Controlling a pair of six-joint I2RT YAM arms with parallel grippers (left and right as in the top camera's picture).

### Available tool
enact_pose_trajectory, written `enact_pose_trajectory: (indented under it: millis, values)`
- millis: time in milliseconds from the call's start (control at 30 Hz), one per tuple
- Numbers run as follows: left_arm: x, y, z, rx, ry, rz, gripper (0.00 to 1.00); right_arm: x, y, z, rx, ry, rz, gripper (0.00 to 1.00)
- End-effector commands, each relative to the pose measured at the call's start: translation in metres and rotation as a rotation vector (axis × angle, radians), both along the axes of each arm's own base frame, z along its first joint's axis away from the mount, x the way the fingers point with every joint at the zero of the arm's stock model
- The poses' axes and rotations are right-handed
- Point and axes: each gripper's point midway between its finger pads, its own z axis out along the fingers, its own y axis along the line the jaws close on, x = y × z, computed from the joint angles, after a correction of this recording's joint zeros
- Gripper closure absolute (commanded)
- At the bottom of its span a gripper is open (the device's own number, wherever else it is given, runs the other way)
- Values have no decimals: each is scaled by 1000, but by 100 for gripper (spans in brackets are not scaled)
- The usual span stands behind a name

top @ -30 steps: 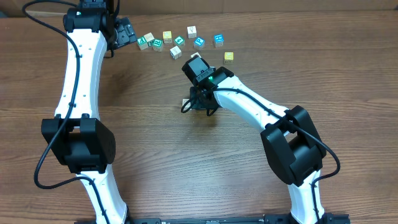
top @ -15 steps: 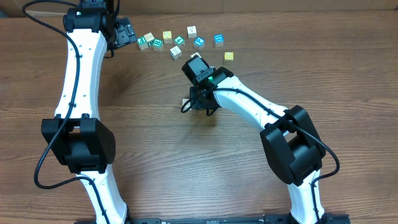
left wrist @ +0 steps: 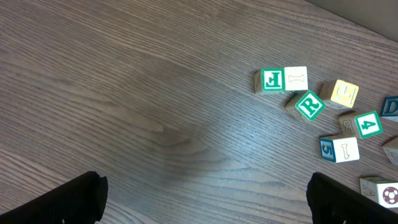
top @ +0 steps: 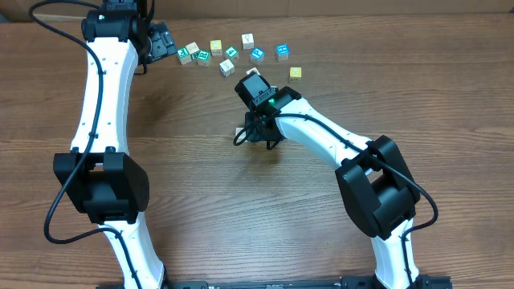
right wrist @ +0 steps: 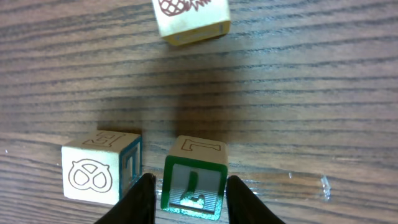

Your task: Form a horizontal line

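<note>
The right gripper (right wrist: 191,200) points down at the middle of the wooden table (top: 185,168), over the horizontal line (right wrist: 118,163), which here amounts to two alphabet blocks side by side. Its black fingers (right wrist: 144,198) stand on either flank of the green L block (right wrist: 194,155), very close to both sides. Whether they press the block or stand just off it, I cannot tell.

In the wrist view the pretzel block (right wrist: 93,177) sits just left of it, with a pretzel outline on a white face and a blue-framed letter on its side. A narrow gap separates the two blocks, and one finger stands in it. A third block with a brown pineapple-like drawing (right wrist: 189,18) lies apart from the pair, cut off by the picture's top edge. From overhead the arm hides nearly all of this — only a pale block corner shows beside the gripper.

The left gripper (left wrist: 208,198) hangs over bare wood near the table's far edge, its jaws spread wide with nothing between them.

To its right a loose cluster of blocks (top: 231,53) is strewn along that far edge, well apart from the pair. It includes a green J block (left wrist: 272,79) touching a white bone block (left wrist: 296,78), then a green R block (left wrist: 309,104), a yellow block (left wrist: 344,93), a green 4 block (left wrist: 367,124) and a blue 5 block (left wrist: 339,149).
</note>
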Motion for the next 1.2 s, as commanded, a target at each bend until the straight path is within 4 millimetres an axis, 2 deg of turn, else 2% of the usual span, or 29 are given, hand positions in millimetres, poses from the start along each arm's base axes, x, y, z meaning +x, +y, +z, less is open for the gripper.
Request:
enact_pose_trajectory:
  millis: [0,167,300,700,833,933,1000,1067,1167]
  values:
    - [2,1,7,7,-17,-8,0,-1,-2,-5,-15,4,-2,62]
    - [2,1,7,7,-17,-8,0,-1,-2,-5,-14,2,-3,52]
    - [2,1,7,8,-16,-9,0,5,-4,3,-7,-4,-14,44]
    - [2,1,7,7,-17,-8,0,17,-2,38,11,-18,-18,42]
    - [2,1,7,7,-17,-8,0,24,-9,58,19,-34,-38,41]
    - [2,1,7,7,-17,-8,0,26,-19,63,15,-24,-58,41]
    - [2,1,7,7,-17,-8,0,24,-30,60,-2,1,-76,44]
    - [2,1,7,7,-17,-8,0,22,-42,57,-21,29,-95,53]
    - [2,1,7,7,-17,-8,0,19,-55,50,-44,67,-115,72]
